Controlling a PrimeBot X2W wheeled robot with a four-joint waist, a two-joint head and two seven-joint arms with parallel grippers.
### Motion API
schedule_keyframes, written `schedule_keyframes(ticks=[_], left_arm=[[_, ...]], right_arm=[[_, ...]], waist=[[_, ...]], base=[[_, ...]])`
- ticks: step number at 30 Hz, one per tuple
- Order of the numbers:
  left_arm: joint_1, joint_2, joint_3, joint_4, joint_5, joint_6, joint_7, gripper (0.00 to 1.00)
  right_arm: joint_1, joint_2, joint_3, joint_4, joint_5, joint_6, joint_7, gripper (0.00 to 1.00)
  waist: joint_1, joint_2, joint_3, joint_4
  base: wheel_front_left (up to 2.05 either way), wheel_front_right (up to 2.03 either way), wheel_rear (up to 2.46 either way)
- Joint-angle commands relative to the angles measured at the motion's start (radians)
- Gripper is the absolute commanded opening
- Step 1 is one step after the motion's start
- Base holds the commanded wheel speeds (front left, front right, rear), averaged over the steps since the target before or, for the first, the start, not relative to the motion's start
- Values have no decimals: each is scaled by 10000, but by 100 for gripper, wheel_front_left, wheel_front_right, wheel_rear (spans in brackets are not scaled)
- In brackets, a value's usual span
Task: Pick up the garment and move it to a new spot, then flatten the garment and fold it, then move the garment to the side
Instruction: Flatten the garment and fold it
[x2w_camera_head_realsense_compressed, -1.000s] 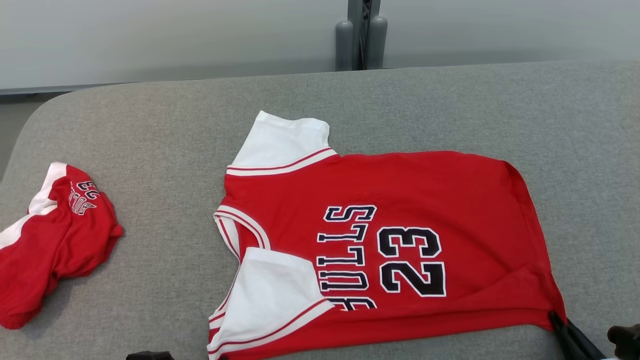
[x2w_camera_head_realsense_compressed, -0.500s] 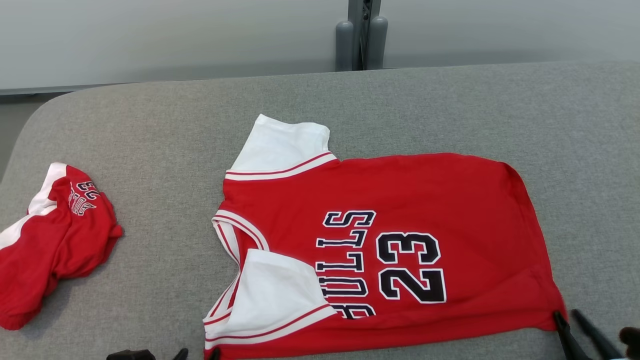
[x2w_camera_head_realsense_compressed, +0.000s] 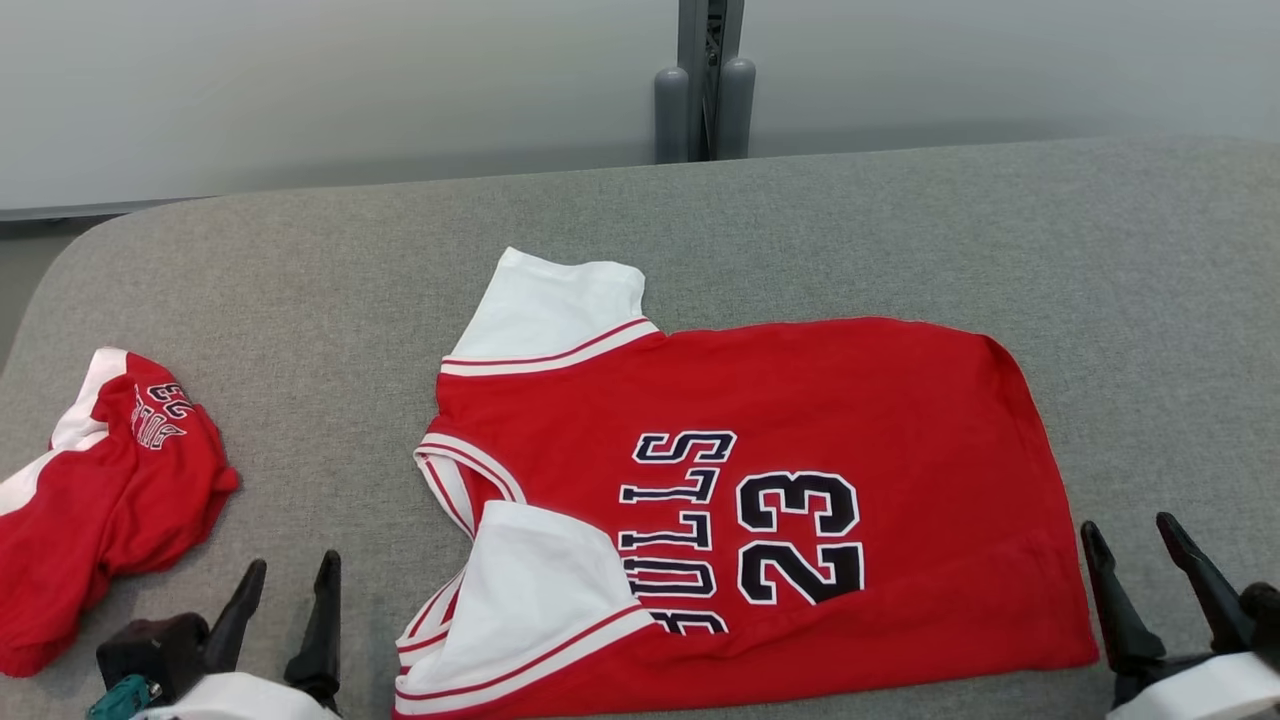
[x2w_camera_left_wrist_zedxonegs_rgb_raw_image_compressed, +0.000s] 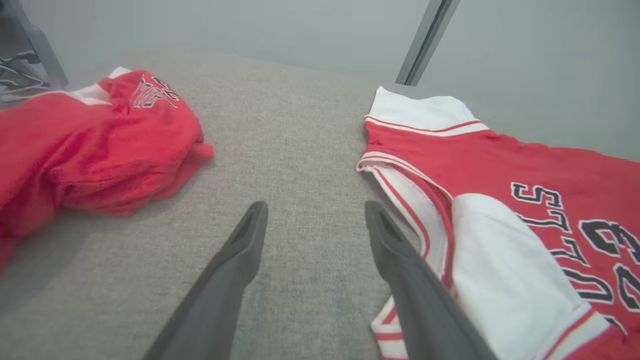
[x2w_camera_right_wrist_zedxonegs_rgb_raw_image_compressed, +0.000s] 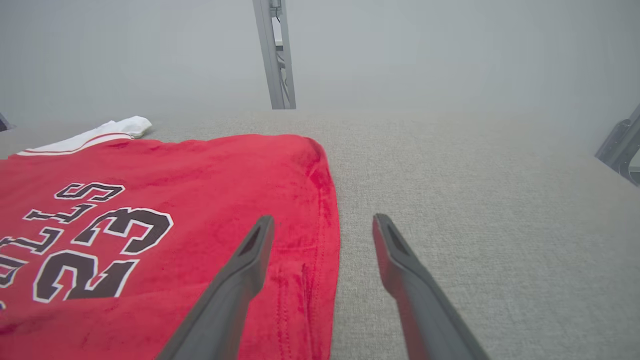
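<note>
Red Bulls 23 jersey (x2w_camera_head_realsense_compressed: 850, 400) lies flat, print side up, at the middle of the grey fabric-covered desk (x2w_camera_head_realsense_compressed: 300, 290), collar toward the robot's left and hem toward its right. The near white sleeve (x2w_camera_head_realsense_compressed: 540, 580) is folded onto the chest. Left end effector (x2w_camera_head_realsense_compressed: 292, 562): fingers spread, nothing between them, positioned between the jersey's collar end and a second, crumpled red garment (x2w_camera_head_realsense_compressed: 110, 500). Right end effector (x2w_camera_head_realsense_compressed: 1127, 522): fingers spread, empty, just beside the hem's near corner.
</note>
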Motion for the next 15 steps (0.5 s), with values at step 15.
schedule_keyframes(ticks=[15], left_arm=[[-2446,-725,-1136,-115,842,533,397,100]], right_arm=[[-738,684,1218,-868,-345,-3,-69,100]], waist=[[0,0,181,-420]], base=[[0,0,0]])
